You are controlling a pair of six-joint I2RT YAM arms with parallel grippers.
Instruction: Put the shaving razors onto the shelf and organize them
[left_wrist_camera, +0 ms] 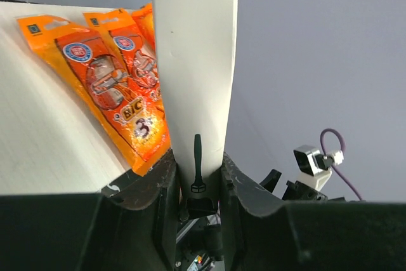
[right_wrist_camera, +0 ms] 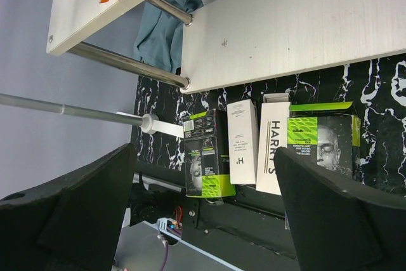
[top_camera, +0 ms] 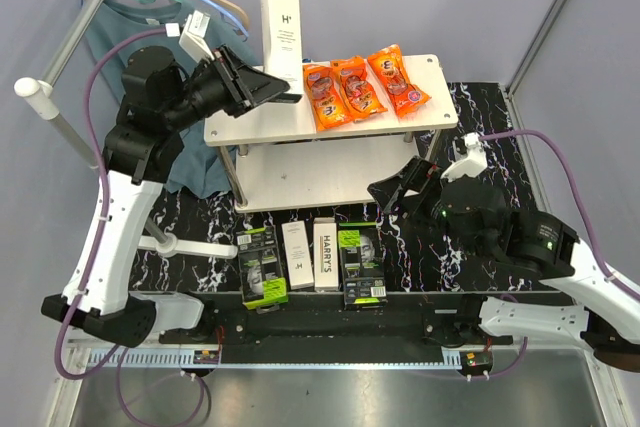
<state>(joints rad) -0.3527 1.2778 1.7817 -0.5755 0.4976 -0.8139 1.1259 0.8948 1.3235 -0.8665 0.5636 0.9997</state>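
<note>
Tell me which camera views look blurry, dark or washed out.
Top view: even light, sharp throughout. Left wrist: the white box sits close, pale and nearly featureless, while the orange packets beside it show readable print. Right wrist: its own fingers are dark, soft shapes, but the Harry's box label reads clearly.

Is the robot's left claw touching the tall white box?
Touching. In the left wrist view, the left gripper squeezes the white box between its fingers.

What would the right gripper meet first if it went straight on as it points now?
Likely the leftmost black razor box in the row of boxes. The open right gripper frames it in its wrist view, though depth is unclear.
</note>
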